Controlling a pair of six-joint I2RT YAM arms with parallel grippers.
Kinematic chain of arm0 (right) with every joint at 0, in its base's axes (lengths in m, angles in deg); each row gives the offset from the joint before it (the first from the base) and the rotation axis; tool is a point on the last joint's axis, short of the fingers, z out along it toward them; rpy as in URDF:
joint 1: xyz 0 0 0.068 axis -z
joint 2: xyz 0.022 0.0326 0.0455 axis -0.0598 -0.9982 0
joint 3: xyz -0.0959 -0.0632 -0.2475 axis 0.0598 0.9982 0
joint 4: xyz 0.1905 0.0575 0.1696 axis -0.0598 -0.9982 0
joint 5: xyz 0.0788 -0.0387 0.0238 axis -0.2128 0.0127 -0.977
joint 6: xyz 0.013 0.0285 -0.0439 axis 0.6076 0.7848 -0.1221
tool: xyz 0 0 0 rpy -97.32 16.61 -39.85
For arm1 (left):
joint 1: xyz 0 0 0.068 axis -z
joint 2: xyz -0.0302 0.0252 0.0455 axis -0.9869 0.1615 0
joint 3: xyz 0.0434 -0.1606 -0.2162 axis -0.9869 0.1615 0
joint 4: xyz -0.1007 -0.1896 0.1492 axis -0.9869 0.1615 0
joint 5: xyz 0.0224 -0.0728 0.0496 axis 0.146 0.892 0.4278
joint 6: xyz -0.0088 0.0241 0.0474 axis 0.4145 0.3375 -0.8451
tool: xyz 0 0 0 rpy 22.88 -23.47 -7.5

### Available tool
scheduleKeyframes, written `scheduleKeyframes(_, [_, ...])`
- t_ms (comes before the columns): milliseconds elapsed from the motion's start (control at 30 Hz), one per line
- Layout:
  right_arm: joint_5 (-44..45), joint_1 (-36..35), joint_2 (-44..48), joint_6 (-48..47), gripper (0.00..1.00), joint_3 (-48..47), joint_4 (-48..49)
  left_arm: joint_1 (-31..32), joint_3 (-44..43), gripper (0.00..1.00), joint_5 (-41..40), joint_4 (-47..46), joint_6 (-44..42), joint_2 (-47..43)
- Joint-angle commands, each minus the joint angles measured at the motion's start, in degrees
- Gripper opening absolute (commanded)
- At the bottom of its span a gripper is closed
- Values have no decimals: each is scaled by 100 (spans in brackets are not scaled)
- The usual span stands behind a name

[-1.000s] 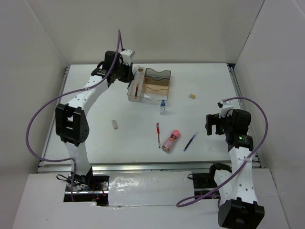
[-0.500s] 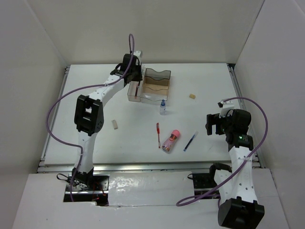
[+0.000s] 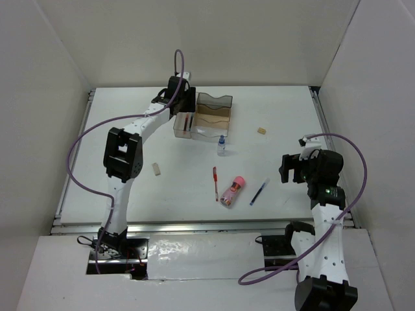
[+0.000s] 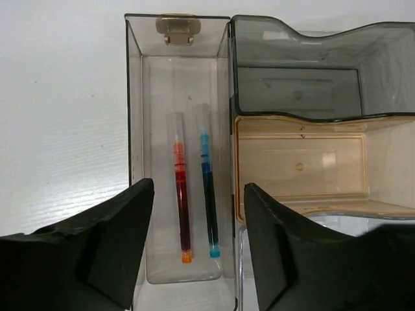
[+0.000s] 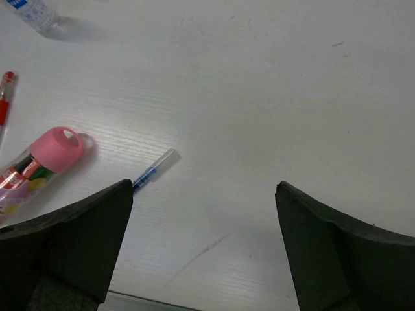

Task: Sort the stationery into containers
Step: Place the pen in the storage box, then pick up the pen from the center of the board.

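My left hand [image 4: 198,188] hangs partly open, empty, over the tray [image 4: 134,97] mid-frame; a red pen [image 4: 182,201] and blue pen [image 4: 209,194] lie in its narrow slot. My right hand [image 5: 204,186] gapes empty (bottle [image 5: 35,13] label unreadable).

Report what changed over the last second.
The left end effector moved over the long compartment of the smoky transparent plastic organizer tray and opened; a thin blue-inked pen now lies there beside the thin red-inked pen. The right end effector and the rest stayed put.
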Motion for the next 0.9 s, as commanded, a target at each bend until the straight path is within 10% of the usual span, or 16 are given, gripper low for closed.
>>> scheduleKeyframes(0, [-284,31,235,592,94,-412,96,-30,60,72,21,-354,89,-390])
scheduleKeyframes(300, [-338,5,-941,2957,78,-1502,-719,-47,551,72,-146,-125,-86,-2023])
scheduleKeyframes(633, [1068,-2112,-1179,5233,76,-994,-1213,-214,2178,73,-357,-29,-157,-3573])
scheduleKeyframes(867, [1429,-2411,-1557,6112,50,-335,-1846,-293,2292,73,-462,139,-16,-3784])
